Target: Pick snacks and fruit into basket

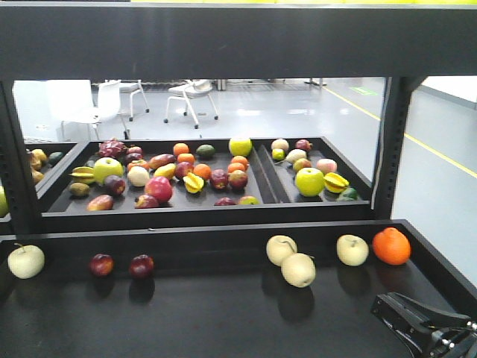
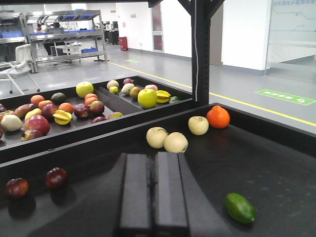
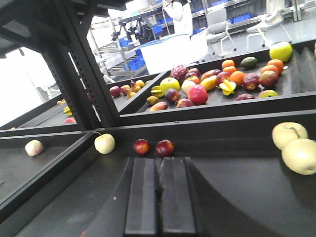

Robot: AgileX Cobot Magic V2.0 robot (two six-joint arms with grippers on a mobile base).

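Observation:
No snacks and no basket show in any view. My left gripper is shut with nothing between its fingers. It hangs low over the black lower shelf, with two pale pears just beyond its tips. My right gripper is shut and empty too, over the same shelf. It points toward two dark red plums. Part of the right arm shows at the lower right of the front view.
The lower shelf also holds an orange, a third pale pear, a pale apple and a small smooth green oval. Behind a raised rim, divided black trays hold several apples, oranges and starfruit. Black rack posts flank them.

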